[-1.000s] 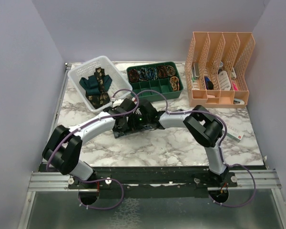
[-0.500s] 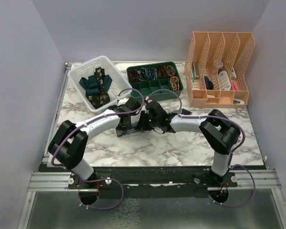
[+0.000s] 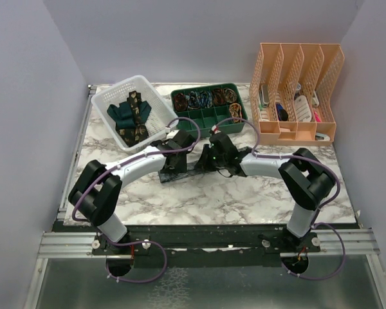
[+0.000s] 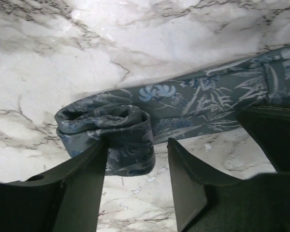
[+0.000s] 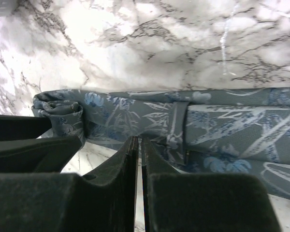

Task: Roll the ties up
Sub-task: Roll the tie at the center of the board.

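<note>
A blue-grey patterned tie point(image 4: 193, 99) lies across the marble table point(image 3: 244, 193), its left end wound into a small loose roll point(image 4: 111, 128). My left gripper point(image 4: 135, 157) is open around the near side of that roll; its left finger point(image 4: 82, 183) touches the fabric and the right finger stands clear. The right gripper point(image 5: 137, 145) is shut, its tips at the near edge of the flat part of the tie point(image 5: 217, 128), beside the roll point(image 5: 63, 113). From above, both grippers, left point(image 3: 175, 159) and right point(image 3: 207, 161), meet over the tie point(image 3: 188, 171) at mid table.
A white basket point(image 3: 109, 96) at the back left holds a dark teal tie and a black-brown one with gold pattern point(image 3: 135, 116). Behind the grippers is a green compartment tray point(image 3: 206, 119) with rolled items. An orange file rack point(image 3: 296, 132) stands at the back right.
The left gripper has opened and let go of the rolled end. Both grippers have shifted right and slightly back along the tie; the right one stays shut.
</note>
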Controlling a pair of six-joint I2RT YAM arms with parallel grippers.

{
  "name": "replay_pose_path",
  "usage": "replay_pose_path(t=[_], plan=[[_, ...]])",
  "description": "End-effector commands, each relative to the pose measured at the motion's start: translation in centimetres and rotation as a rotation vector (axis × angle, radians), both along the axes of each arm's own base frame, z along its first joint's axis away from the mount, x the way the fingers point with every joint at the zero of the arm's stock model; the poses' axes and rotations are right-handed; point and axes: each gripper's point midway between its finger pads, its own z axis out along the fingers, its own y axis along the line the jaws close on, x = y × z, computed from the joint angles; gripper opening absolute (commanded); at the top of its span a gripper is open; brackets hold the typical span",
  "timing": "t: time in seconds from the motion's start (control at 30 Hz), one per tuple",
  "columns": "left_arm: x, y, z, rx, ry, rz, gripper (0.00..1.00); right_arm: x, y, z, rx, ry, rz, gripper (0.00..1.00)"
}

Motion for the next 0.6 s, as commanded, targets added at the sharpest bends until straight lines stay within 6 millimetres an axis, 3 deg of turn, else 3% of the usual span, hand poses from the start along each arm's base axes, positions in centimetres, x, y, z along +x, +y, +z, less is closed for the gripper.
replay_pose_path(t=[0.0, 0.27, 0.33, 0.47, 0.57], plan=[[0.9, -2.5, 1.9, -0.114, -0.037, -0.029, 0.57, 0.1, -0.1, 1.6, 0.059, -0.040, 0.033, 0.13], [1.5, -1.4, 5.4, -0.140, -0.156, 0.014, 0.69, -1.7, 3.7, 4.4, 0.244, -0.067, 0.267, 0.18], [1.4, -0.6, 6.0, -0.144, -0.182, 0.043, 0.72, -2.0, 4.2, 5.1, 0.282, -0.113, 0.317, 0.25], [0.9, 2.1, 6.5, -0.152, -0.208, 0.125, 0.74, -1.5, 4.4, 6.5, 0.259, -0.285, 0.425, 0.50], [0.7, 5.2, 6.4, -0.174, -0.213, 0.210, 0.78, -1.8, 5.1, 7.5, 0.268, -0.526, 0.604, 0.59]])
